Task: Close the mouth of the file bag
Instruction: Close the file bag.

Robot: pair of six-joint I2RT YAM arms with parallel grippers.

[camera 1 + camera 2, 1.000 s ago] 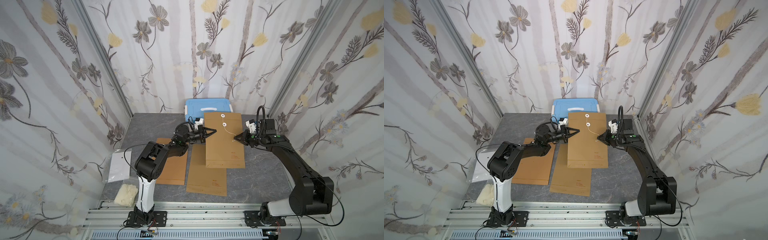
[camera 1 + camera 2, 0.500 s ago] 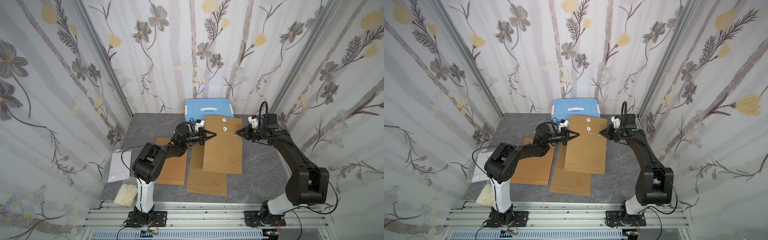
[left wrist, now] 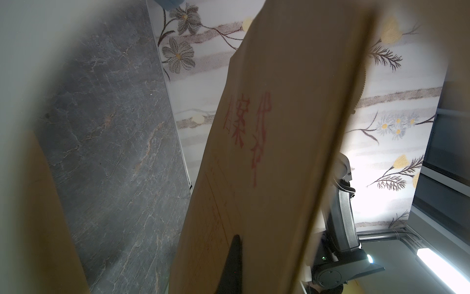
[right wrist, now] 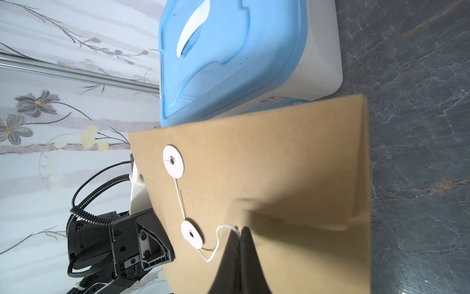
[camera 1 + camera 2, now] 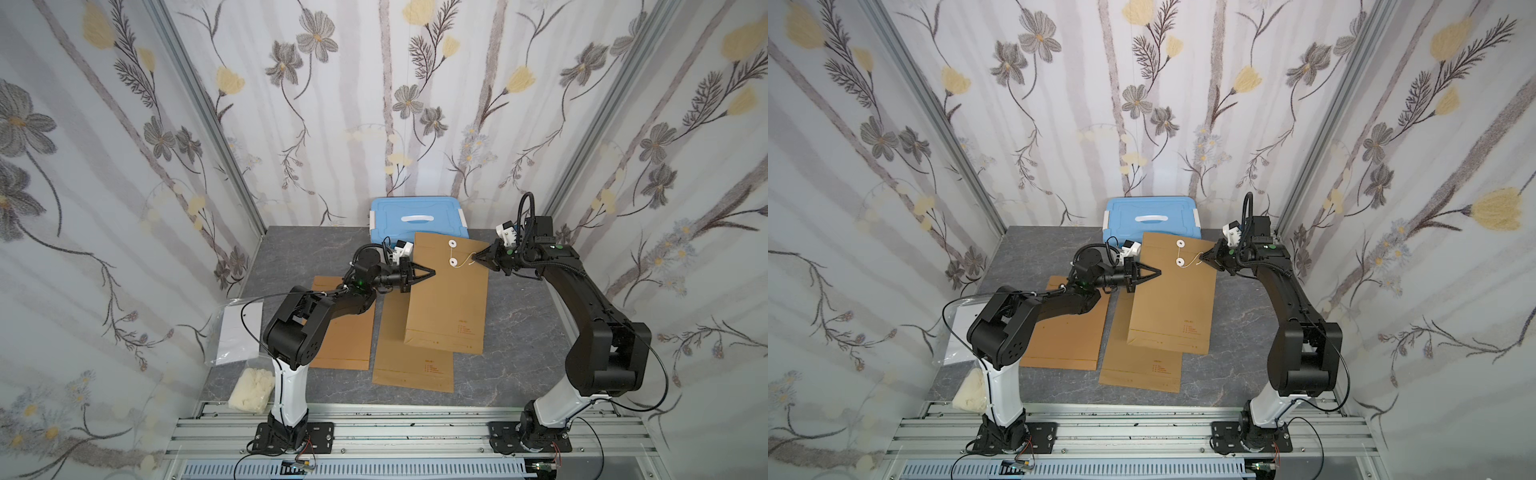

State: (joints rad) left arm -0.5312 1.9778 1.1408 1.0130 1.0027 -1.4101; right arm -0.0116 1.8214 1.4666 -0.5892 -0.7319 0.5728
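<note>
A brown paper file bag (image 5: pixel 449 299) (image 5: pixel 1175 299) is tilted up, its mouth end raised over the blue box's front. The flap lies folded down. A white string (image 4: pixel 218 236) runs from the upper white disc (image 4: pixel 173 161) round the lower disc (image 4: pixel 192 234). My right gripper (image 5: pixel 478 258) (image 4: pixel 239 229) is shut on the string's free end, just right of the lower disc (image 5: pixel 453 262). My left gripper (image 5: pixel 432 272) (image 5: pixel 1158 272) is shut on the file bag's left edge. In the left wrist view one dark finger (image 3: pixel 232 262) lies on the bag's printed face (image 3: pixel 267 152); the other is hidden behind.
A blue-lidded white box (image 5: pixel 415 218) (image 4: pixel 229 51) stands at the back wall. Two more brown file bags (image 5: pixel 345 324) (image 5: pixel 411 370) lie flat under and left of the held one. A clear sleeve with white paper (image 5: pixel 237 328) and a white lumpy packet (image 5: pixel 251 388) sit at the left edge.
The right gripper has carried the string end away from the front, toward the back. The file bag has skewed slightly, its mouth end swinging right. The left gripper keeps its hold.
</note>
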